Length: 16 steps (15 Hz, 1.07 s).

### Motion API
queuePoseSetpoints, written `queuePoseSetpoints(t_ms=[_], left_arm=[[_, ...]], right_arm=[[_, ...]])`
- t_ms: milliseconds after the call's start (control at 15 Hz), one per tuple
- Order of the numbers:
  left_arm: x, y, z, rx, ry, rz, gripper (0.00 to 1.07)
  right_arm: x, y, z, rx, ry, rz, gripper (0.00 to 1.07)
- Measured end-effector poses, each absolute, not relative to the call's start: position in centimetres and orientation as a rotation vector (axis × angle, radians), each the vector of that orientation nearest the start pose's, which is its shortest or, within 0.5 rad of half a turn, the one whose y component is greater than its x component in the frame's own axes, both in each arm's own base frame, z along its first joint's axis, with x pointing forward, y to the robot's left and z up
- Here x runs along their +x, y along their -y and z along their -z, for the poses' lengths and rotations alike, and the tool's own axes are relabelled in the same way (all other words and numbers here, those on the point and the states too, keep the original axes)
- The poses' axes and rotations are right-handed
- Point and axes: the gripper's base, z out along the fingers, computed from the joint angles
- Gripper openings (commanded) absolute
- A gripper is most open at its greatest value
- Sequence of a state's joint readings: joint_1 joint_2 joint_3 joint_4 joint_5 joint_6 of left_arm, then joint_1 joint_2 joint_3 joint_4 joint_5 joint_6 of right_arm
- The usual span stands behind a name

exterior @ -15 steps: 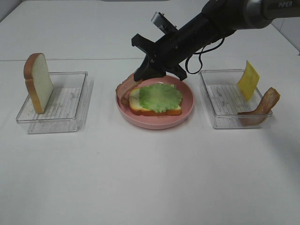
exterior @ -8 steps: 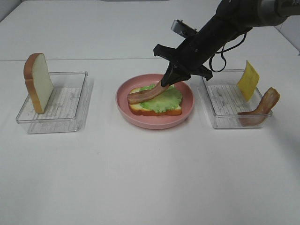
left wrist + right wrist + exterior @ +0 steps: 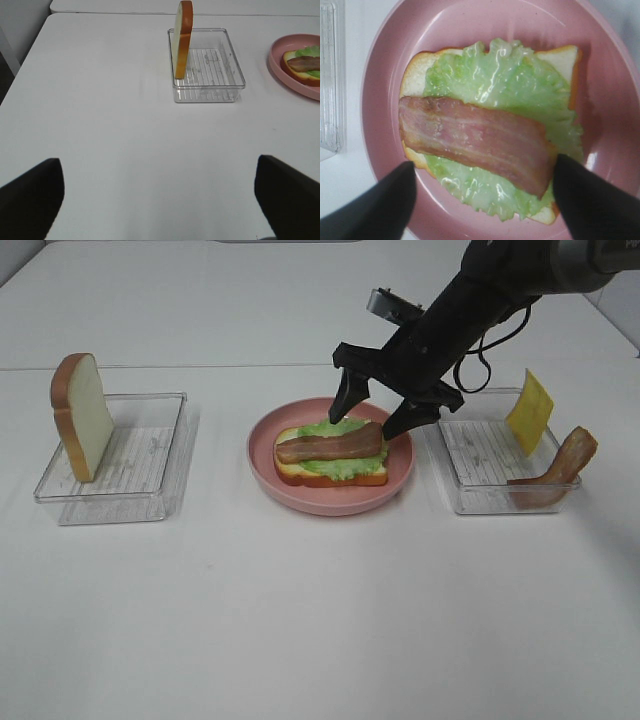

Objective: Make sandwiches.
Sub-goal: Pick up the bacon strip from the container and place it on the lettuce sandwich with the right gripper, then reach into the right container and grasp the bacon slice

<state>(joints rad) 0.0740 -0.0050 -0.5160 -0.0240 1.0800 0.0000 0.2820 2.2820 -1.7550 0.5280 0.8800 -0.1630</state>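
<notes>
The open sandwich lies on the pink plate (image 3: 330,502): a bread slice (image 3: 330,478), a lettuce leaf (image 3: 345,466) and a bacon strip (image 3: 330,447) flat on top. The right wrist view shows the bacon (image 3: 475,142) across the lettuce (image 3: 510,75). My right gripper (image 3: 372,418) hovers open just above the bacon's right end, empty. A second bread slice (image 3: 80,415) stands upright in the left tray (image 3: 150,475). My left gripper (image 3: 160,200) is open and empty over bare table, out of the high view.
The right clear tray (image 3: 480,470) holds a yellow cheese square (image 3: 530,410) and another bacon strip (image 3: 565,465), both leaning on its far right wall. The left wrist view shows the left tray (image 3: 210,87) and the plate's edge (image 3: 275,55).
My right gripper carried the bacon strip from the plate's left rim across the lettuce, laid it flat, opened and let go. The left arm has not visibly moved.
</notes>
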Motion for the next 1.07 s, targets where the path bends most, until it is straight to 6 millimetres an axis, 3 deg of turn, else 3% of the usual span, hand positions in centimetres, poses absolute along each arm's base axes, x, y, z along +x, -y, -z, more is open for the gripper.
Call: queuePoseSetpoints(t_ms=[200,400,533,600,800,933,1067], left_arm=[[-0.8,0.3,-28.0,-0.074,-2.041,-0.018,0.95],[-0.8,0.3,-28.0,-0.074,-2.041,-0.018,0.95],[-0.8,0.3,-28.0,-0.074,-2.041,-0.018,0.95],[-0.8,0.3,-28.0,-0.074,-2.041,-0.018,0.95],[-0.8,0.3,-28.0,-0.074,-2.041,-0.018,0.95],[-0.8,0.3,-28.0,-0.074,-2.041,-0.018,0.95],[-0.8,0.3,-28.0,-0.074,-2.041,-0.018,0.95]], right_arm=[[44.4,-16.3,-17.1,-0.270,-2.808,-0.624,0.96],[43.0,-15.6,-22.3,-0.344,-2.760,-0.573,0.96],[42.1,-14.7,-24.3,-0.376,-2.781,-0.452,0.96],[40.9,-12.8,-26.0,-0.357,-2.846,-0.209,0.96],[40.5,-11.0,-26.6,-0.352,-2.885,0.019,0.96],[40.9,-9.0,-26.7,-0.260,-2.900,0.030,0.95],[41.5,-5.7,-26.7,-0.134,-2.908,0.025,0.94]])
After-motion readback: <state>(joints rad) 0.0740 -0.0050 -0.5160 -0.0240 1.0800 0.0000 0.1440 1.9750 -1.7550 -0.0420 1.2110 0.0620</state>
